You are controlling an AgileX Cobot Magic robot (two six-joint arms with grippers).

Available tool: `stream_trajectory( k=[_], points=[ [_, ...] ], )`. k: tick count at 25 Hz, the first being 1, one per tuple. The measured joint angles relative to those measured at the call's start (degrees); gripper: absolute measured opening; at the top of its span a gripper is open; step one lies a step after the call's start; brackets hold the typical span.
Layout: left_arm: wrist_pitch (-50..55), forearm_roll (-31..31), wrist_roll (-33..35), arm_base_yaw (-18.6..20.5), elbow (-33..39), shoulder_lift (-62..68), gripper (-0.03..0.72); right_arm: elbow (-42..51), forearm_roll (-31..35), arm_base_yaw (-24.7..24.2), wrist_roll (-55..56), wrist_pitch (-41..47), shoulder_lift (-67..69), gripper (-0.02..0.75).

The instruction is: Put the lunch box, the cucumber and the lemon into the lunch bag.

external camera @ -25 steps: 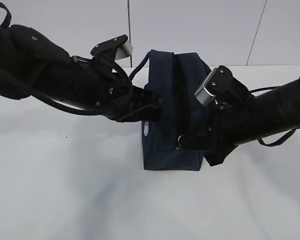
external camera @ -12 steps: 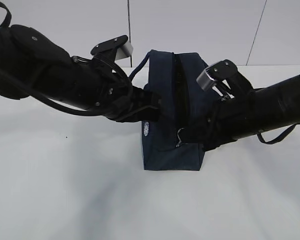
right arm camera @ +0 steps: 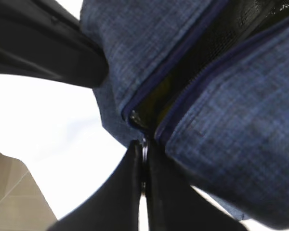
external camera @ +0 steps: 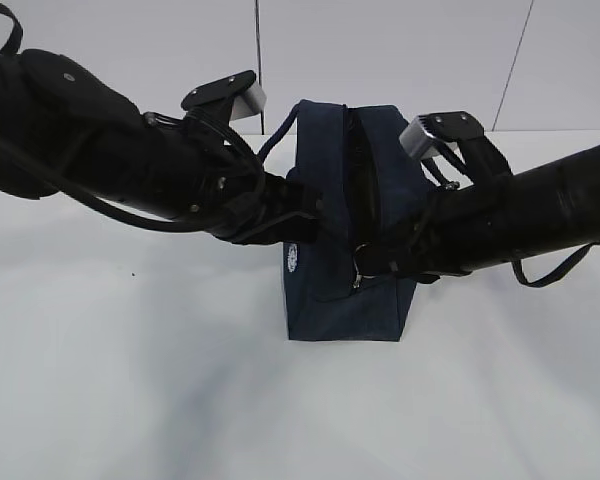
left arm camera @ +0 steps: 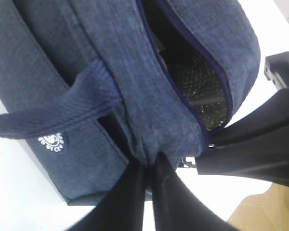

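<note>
The navy lunch bag point(external camera: 340, 300) stands mid-table, its top zipper partly open. My left gripper point(external camera: 315, 215) is shut on a fold of the bag's fabric at the left of the zipper's near end; in the left wrist view the left gripper point(left arm camera: 149, 161) pinches that cloth. My right gripper point(external camera: 365, 268) is shut on the metal ring pull point(right arm camera: 144, 147) at the zipper's near end. Through the gap a patch of yellow point(right arm camera: 159, 98) shows, likely the lemon. The lunch box and the cucumber are hidden.
A loop handle point(left arm camera: 48, 113) crosses the bag's side above the white round logo point(left arm camera: 52, 143). Both arms reach in low over the white table point(external camera: 130, 380) from left and right. A light wall stands behind the bag.
The right wrist has rolled, its camera block swinging up and back. The ring pull has risen a little. The left arm holds still.
</note>
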Motion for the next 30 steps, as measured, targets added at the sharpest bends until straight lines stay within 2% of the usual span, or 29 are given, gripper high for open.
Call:
stream_trajectory(
  k=[21,30],
  points=[
    [-0.1,0.4,0.0,0.0,0.0,0.0,-0.006,-0.4,5.1,0.0,0.7,-1.2,-3.5,0.007],
    [-0.1,0.4,0.0,0.0,0.0,0.0,-0.006,-4.4,5.7,0.0,7.3,-1.5,-3.6,0.007]
  ],
)
